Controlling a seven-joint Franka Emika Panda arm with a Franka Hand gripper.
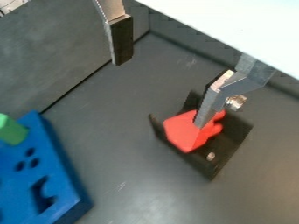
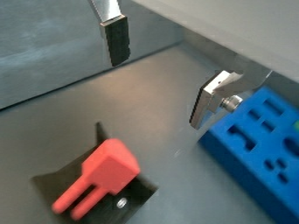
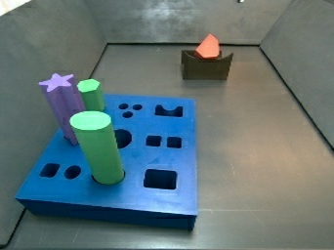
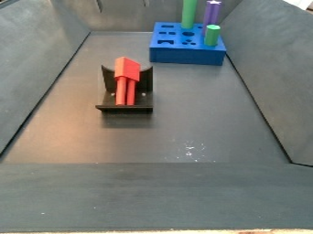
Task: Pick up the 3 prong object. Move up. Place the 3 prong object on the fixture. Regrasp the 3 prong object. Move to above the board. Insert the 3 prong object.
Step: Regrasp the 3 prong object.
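The red 3 prong object (image 3: 209, 45) lies in the notch of the dark fixture (image 3: 206, 66), prongs toward the front in a side view (image 4: 127, 78). Both wrist views show it on the fixture (image 1: 184, 131) (image 2: 100, 175). My gripper (image 1: 167, 74) (image 2: 163, 70) is open and empty, raised above the floor near the fixture (image 1: 222, 150); the object is not between the fingers. The gripper's fingertips just show at the top edge of a side view. The blue board (image 3: 144, 146) (image 4: 184, 53) lies apart from the fixture, and its edge shows in both wrist views (image 1: 35, 179) (image 2: 257, 149).
Two green cylinders (image 3: 94, 146) (image 3: 90, 98) and a purple star-topped peg (image 3: 59, 98) stand in the board. Grey walls enclose the dark floor on all sides.
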